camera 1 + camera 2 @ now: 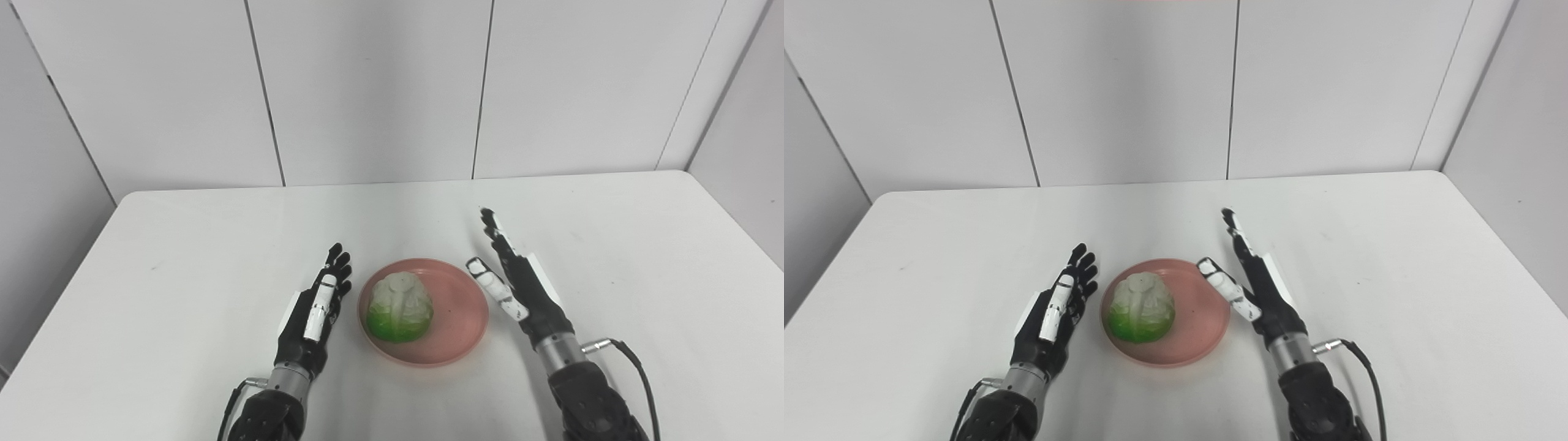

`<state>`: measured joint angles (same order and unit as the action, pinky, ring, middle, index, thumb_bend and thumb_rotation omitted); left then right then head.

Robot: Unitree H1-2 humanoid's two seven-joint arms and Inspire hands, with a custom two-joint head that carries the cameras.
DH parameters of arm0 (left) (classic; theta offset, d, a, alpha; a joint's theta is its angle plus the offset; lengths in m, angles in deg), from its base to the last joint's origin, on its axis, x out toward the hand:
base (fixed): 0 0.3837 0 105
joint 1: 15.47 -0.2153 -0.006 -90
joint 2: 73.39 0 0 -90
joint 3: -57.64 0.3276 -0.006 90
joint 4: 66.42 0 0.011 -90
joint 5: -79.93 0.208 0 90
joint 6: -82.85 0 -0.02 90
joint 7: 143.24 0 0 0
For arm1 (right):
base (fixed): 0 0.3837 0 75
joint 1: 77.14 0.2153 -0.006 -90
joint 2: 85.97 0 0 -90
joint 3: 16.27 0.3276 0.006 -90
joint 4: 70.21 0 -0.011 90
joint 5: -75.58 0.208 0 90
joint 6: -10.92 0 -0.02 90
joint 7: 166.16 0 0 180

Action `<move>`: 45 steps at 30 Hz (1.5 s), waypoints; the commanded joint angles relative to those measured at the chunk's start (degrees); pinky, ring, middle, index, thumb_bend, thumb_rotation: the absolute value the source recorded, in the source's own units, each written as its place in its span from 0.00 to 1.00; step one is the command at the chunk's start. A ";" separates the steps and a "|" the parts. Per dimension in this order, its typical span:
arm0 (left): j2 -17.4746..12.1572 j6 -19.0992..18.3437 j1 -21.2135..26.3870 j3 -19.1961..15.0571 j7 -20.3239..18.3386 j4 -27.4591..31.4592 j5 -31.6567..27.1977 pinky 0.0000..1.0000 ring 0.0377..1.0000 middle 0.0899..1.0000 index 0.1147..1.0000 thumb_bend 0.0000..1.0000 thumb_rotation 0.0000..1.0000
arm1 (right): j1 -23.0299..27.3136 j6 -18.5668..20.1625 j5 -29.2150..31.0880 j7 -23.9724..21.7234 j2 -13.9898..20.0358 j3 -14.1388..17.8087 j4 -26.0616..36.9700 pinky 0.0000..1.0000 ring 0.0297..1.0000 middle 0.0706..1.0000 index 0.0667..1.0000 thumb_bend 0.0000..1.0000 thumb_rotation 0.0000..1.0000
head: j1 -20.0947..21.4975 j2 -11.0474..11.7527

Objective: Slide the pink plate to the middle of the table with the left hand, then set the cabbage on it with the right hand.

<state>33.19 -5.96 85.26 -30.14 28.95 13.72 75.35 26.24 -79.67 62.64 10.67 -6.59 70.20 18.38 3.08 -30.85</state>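
Since the cabbage sits on the pink plate, you see both hands, left hand and right hand, spread wide, holding nothing.

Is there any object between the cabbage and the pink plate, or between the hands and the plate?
Nothing visible does. The cabbage already sits on the pink plate, toward its left side. The left hand and the right hand are open on either side of the plate, with only bare table between.
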 commanded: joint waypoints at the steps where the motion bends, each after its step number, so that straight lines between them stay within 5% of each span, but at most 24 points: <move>1: -0.33 2.43 -3.63 0.21 0.63 -0.77 0.88 1.00 1.00 1.00 1.00 0.32 1.00 | -0.33 -3.04 2.82 0.74 -0.49 1.01 0.80 1.00 1.00 1.00 1.00 0.81 1.00 | -0.23 0.34; 5: -0.32 2.96 -4.95 0.26 0.36 0.00 0.94 1.00 1.00 1.00 1.00 0.33 1.00 | -2.65 -1.71 7.20 -0.43 -1.14 1.75 0.17 1.00 1.00 1.00 1.00 0.70 1.00 | -0.46 0.91; 9: -0.11 3.64 -6.64 0.45 0.27 1.22 0.85 1.00 1.00 1.00 1.00 0.32 1.00 | -5.16 -2.09 9.24 -1.25 -1.27 1.19 -0.11 1.00 1.00 1.00 1.00 0.40 1.00 | -1.05 1.08; 13: -0.13 3.90 -8.06 0.97 0.45 2.10 1.36 1.00 1.00 1.00 1.00 0.34 1.00 | -6.47 -4.00 10.45 -1.80 -1.47 0.83 -1.65 1.00 1.00 1.00 1.00 0.30 1.00 | -1.75 1.51; 23: 0.71 3.34 -11.50 1.09 0.36 4.02 -0.20 1.00 1.00 1.00 1.00 0.36 1.00 | -7.56 -3.00 16.01 -6.22 -0.85 0.57 -3.71 1.00 1.00 1.00 1.00 0.24 1.00 | -3.27 2.30; 45: -0.61 5.46 -7.82 0.31 1.15 -0.96 1.33 1.00 1.00 1.00 1.00 0.36 1.00 | -6.41 -3.82 15.11 -5.75 -0.81 0.84 -6.92 1.00 1.00 1.00 1.00 0.25 1.00 | -3.82 3.03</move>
<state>33.30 -1.75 80.40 -29.49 29.73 17.34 76.31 21.22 -81.54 77.43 4.61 -6.88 71.11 14.30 -0.70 -27.77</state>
